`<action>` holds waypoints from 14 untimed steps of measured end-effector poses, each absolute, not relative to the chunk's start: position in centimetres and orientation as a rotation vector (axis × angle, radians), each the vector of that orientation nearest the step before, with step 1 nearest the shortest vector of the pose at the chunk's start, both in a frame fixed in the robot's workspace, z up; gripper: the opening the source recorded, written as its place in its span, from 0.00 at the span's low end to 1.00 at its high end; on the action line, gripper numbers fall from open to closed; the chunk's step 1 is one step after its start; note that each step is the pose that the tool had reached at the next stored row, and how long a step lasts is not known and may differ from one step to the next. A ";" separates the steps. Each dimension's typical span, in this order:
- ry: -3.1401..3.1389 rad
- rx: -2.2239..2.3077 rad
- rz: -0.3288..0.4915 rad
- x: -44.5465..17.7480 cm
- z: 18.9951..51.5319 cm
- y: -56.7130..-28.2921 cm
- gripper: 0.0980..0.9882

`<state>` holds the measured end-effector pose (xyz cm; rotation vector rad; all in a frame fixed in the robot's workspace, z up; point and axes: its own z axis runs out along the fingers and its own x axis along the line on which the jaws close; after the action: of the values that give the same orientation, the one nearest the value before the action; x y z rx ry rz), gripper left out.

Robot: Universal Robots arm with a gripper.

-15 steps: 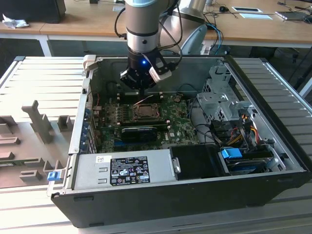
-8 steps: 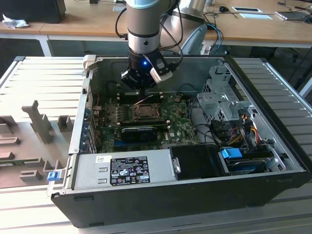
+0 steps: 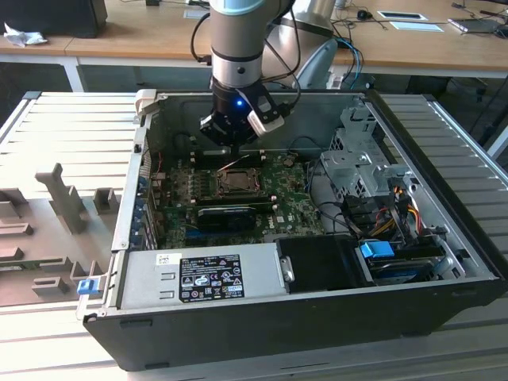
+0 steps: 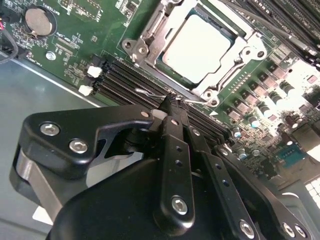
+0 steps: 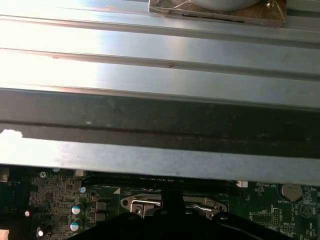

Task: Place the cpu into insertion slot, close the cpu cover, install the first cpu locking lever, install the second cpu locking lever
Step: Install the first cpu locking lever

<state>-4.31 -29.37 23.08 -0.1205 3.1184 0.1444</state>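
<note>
The cpu (image 4: 197, 42), a pale silver square, lies flat in the insertion slot (image 4: 134, 47) on the green board. The silver cpu cover (image 4: 244, 52) is down around it, framing its face. A thin wire locking lever (image 4: 150, 92) runs along the socket's near edge. My gripper (image 4: 172, 102) is shut, its black fingertips pressed together right at that wire, touching it. In the exterior view the gripper (image 3: 230, 144) hangs just behind the socket (image 3: 236, 182) inside the open computer case. The first wrist view shows the fingertip (image 5: 172, 199) in front of the socket (image 5: 145, 205).
Black memory slots (image 4: 125, 75) lie beneath my fingers, beside the socket. A coin battery (image 4: 40, 21) sits off to one side. A long black card (image 3: 226, 214), the power supply (image 3: 202, 274) and a drive cage (image 3: 361, 155) crowd the case. The case wall (image 5: 160, 115) rises close behind.
</note>
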 end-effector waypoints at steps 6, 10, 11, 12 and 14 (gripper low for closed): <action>3.119 -0.120 0.144 -4.1 23.0 -29.4 0.01; 3.118 -0.121 0.145 -4.0 23.0 -29.4 0.01; 3.118 -0.121 0.144 -4.0 23.0 -29.4 0.01; 3.118 -0.120 0.145 -4.0 22.9 -29.4 0.01; 3.118 -0.121 0.149 -4.0 22.8 -29.3 0.01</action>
<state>-3.98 -29.35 22.82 -0.1205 3.1181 0.1486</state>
